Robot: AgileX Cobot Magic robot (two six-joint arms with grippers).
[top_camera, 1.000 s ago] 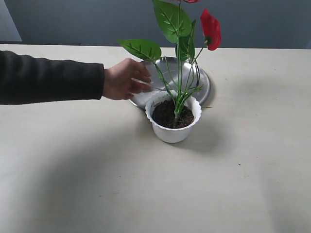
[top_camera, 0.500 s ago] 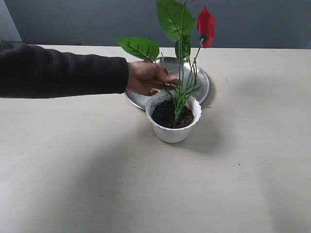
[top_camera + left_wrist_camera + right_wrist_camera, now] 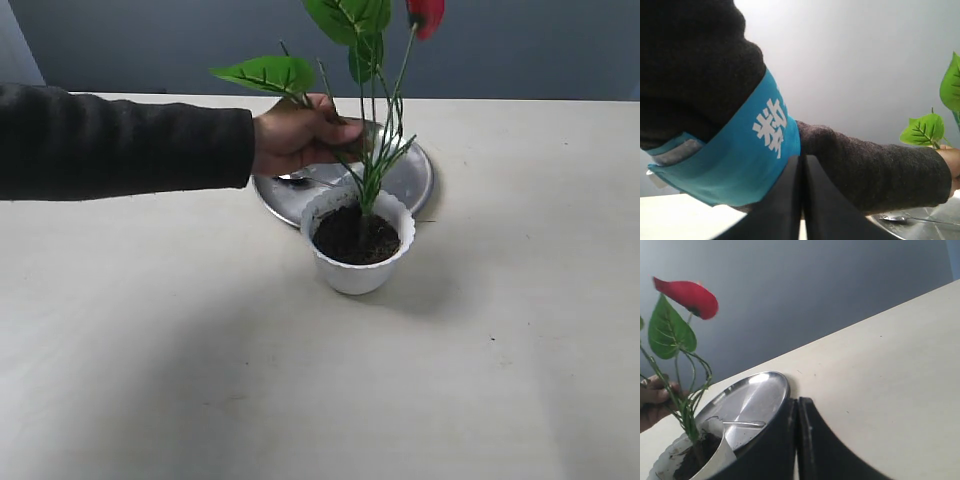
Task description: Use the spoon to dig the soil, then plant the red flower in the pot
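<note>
Fingers [image 3: 801, 200] of both arms pressed shut, holding nothing; hand [image 3: 300, 135] grips flower [image 3: 365, 120] stalks mid-frame—keep stem upright, centred in pot [image 3: 357, 240] soil [image 3: 355, 235].

- glossy red heart-shaped bloom [image 3: 688, 297] over green veined leaves [image 3: 265, 73]
- white scalloped plastic pot [image 3: 357, 265], dark brown-black crumbly soil [image 3: 354, 236]
- shiny silver round steel plate [image 3: 410, 180]
- dark knitted sleeve [image 3: 875, 170] with bright blue armband [image 3: 747, 150], white lettering

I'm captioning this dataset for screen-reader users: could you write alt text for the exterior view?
A person's hand, in a dark sleeve, grips the stalks of the red flower, whose base stands in the soil inside a white pot on a pale table. Behind the pot, a spoon lies on a round steel plate. No robot gripper appears in this view.
</note>
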